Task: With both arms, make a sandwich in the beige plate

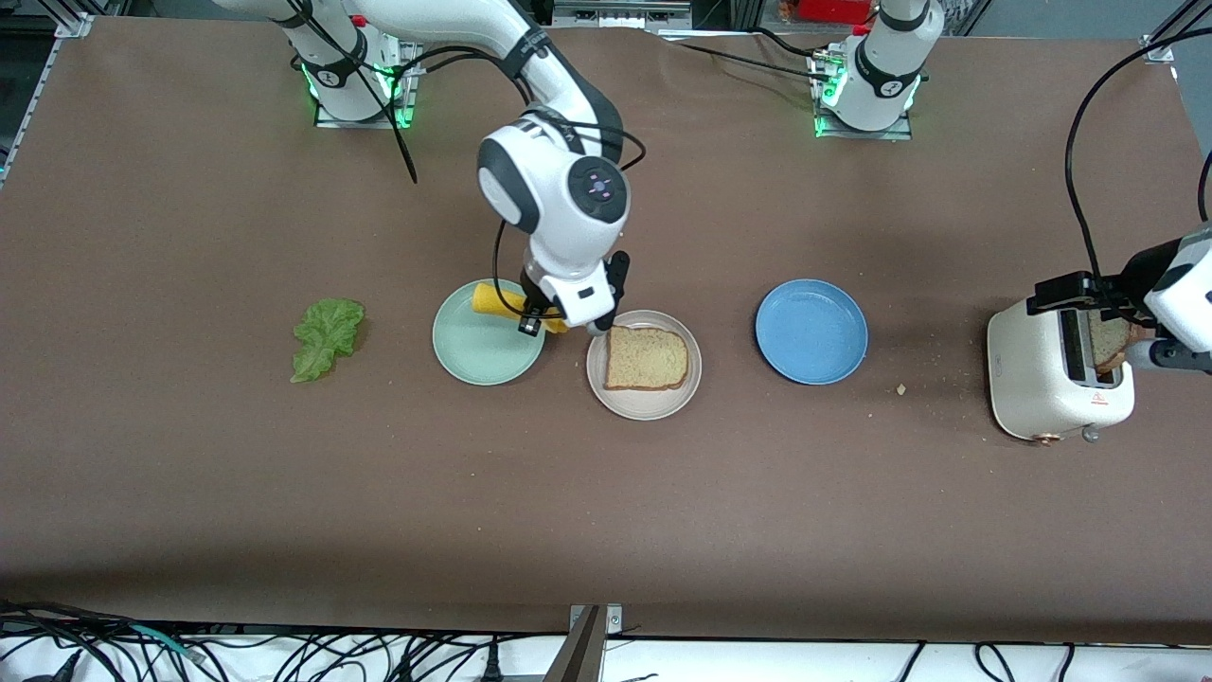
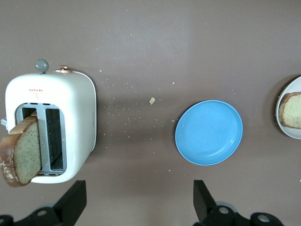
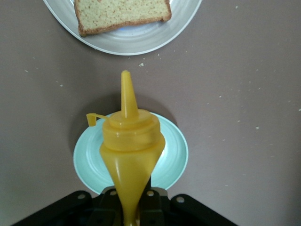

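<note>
On the beige plate, in the middle of the table, lies one bread slice. Bread looks soft and light, so I would pinch it gently by the crust. My right gripper is squeezed tight on a yellow squeeze bottle over the mint-green plate. My left gripper hangs wide open over the toaster, where another slice sticks up. Lettuce waits beside the green plate.

No legible text, brand or number found. The white toaster, at the right edge of the front view, bears a small red warning triangle and tiny red print, both too small to read.
</note>
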